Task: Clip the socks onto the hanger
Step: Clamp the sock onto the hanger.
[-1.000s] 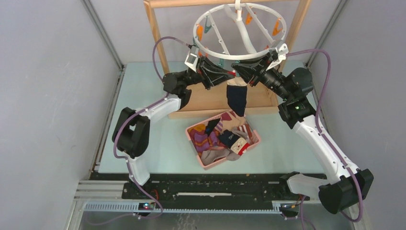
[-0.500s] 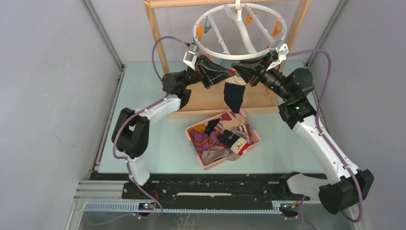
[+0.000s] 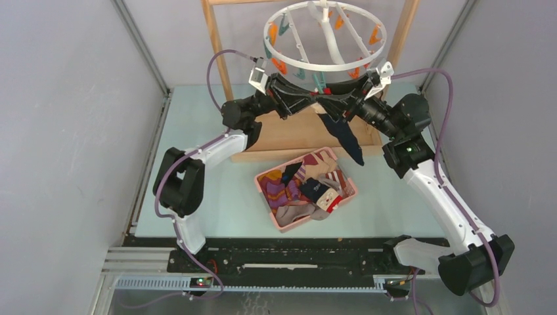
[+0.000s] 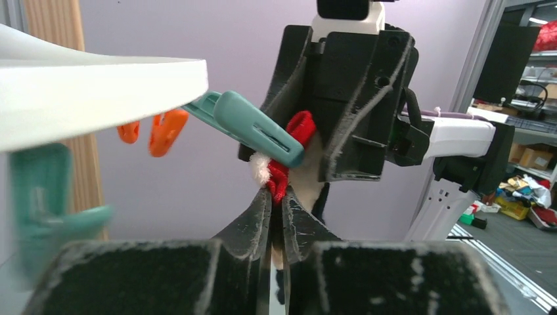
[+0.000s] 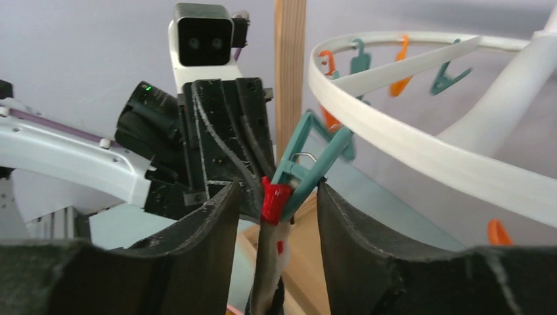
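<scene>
The white hanger (image 3: 328, 68) hangs from the wooden rack, with orange and teal clips on its rim. Under its near rim a teal clip (image 5: 315, 157) bites the red cuff of a navy sock (image 3: 346, 136), which hangs slanted to the right. My left gripper (image 3: 314, 96) is shut on that red cuff (image 4: 279, 182) just below the teal clip (image 4: 253, 125). My right gripper (image 5: 276, 190) faces it, open; its fingers stand either side of the clip and the cuff (image 5: 274, 200) and touch neither. More socks (image 3: 309, 190) lie in the basket.
A pink basket (image 3: 269, 203) sits on the table below the hanger, in front of the rack's wooden base board (image 3: 289, 134). A wooden rack post (image 3: 217, 52) rises left of the ring. Grey walls close both sides.
My right gripper has opened off the teal clip, which now holds the cuff. The hanger ring has swung up and back. The sock has swung to the right.
</scene>
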`<state>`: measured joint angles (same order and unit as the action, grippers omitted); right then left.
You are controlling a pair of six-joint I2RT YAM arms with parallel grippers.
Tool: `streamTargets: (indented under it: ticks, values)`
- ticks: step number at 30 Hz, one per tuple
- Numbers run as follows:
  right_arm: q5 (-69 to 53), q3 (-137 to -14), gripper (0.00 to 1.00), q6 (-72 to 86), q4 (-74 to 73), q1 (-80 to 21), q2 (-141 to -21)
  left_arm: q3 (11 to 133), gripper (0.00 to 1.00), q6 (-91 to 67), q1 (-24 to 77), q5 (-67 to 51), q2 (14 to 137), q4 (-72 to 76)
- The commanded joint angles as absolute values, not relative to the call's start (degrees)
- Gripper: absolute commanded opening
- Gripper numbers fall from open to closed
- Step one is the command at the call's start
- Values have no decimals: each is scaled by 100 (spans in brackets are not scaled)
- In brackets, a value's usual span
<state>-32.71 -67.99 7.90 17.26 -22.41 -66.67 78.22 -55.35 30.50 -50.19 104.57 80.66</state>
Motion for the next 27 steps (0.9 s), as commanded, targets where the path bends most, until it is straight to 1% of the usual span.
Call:
streamTargets:
  ticks: [1,5,9,13,16,22,27]
  values:
    - [-3569,-6851,58,814,1594,-2319,-6348,7940,16,-5684,3052,-4883,10258,8274]
    - [-3593,-6849,74,672,1267,-2233,-6144,7698,35,-5682,3029,-4697,10156,8275]
    - [-3573,-6842,81,553,870,-2127,-5928,7259,48,-5650,2969,-4479,9956,8247]
    - [-3472,-6581,84,581,708,-1980,-5591,6579,54,-5441,2859,-4263,9638,8066]
    - [-3417,-6322,85,667,588,-1851,-5312,5961,56,-5088,2788,-4115,9272,7761]
    - [-3285,-5845,84,671,29,-1811,-4787,4912,59,-3971,2795,-3795,8401,6353]
    - [-3205,-5390,84,677,-257,-1804,-4435,4640,62,-3090,2795,-3441,7801,4870]
